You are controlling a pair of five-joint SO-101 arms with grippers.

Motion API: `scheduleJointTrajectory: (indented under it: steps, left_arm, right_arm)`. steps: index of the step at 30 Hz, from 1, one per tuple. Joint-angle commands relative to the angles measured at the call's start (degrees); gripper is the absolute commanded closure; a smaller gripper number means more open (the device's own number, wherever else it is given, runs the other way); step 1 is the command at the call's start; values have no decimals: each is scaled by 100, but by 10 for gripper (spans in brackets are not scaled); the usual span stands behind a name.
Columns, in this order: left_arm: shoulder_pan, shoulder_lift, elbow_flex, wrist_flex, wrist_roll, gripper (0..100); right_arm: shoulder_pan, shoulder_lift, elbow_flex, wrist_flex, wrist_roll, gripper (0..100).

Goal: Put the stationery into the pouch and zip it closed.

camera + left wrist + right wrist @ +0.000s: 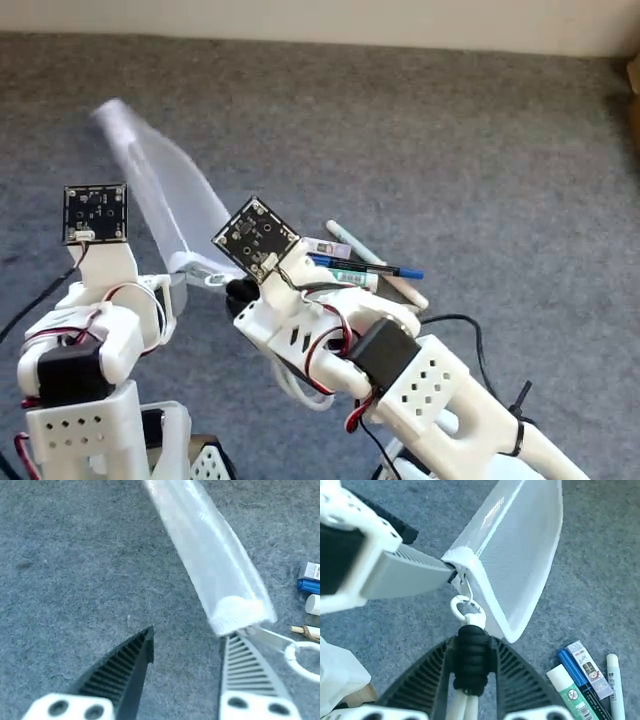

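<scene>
Grey, carpet-like cloth covers the desk (pixel 480 130), with a pale strip (pixel 300 20) along its far edge. The translucent mesh pouch (pixel 170 190) stretches from the middle of the high view out toward 10 o'clock, standing on its long edge rather than lying flat. Its near end sits at the left tool (pixel 190 635), whose jaws are about half open. The tip of that tool's white finger (pixel 405 575) touches the pouch's corner, apparently to brace it so the pouch cannot slide along with a tug. The right tool (pixel 471 645) is pressed together on the black zip pull (pixel 470 662), which a white ring (pixel 466 609) joins to the slider at that same corner. The stationery (pixel 365 265), a blue pen (pixel 572 667) among a few markers and sticks, lies in a loose bunch at about 3 o'clock from the right tool, outside the pouch. Judging by that, the zip is being worked open first and nothing is packed yet
</scene>
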Motion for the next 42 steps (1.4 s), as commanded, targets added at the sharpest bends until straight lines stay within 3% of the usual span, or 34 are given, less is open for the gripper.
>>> scheduleJointTrajectory:
  steps: [1, 11, 21, 32, 37, 42]
  left_arm:
    - [-136, -13, -84, -132, 0, 835]
    - [-136, -13, -66, -167, 0, 857]
    - [-136, -13, -31, -123, -492, 675]
    - [-119, -13, -84, -123, -633, 675]
    - [277, -4, -31, -149, -651, 679]
    - [330, -4, -13, -325, -651, 819]
  right_arm:
    - [-22, -215, 31, 22, 53, 995]
    - [-435, -171, 189, 13, 35, 995]
    - [-549, -154, 198, -48, 26, 995]
    - [-549, -154, 637, -233, 26, 995]
    - [-558, -154, 708, -321, 26, 995]
    - [-558, -180, 708, -312, 26, 995]
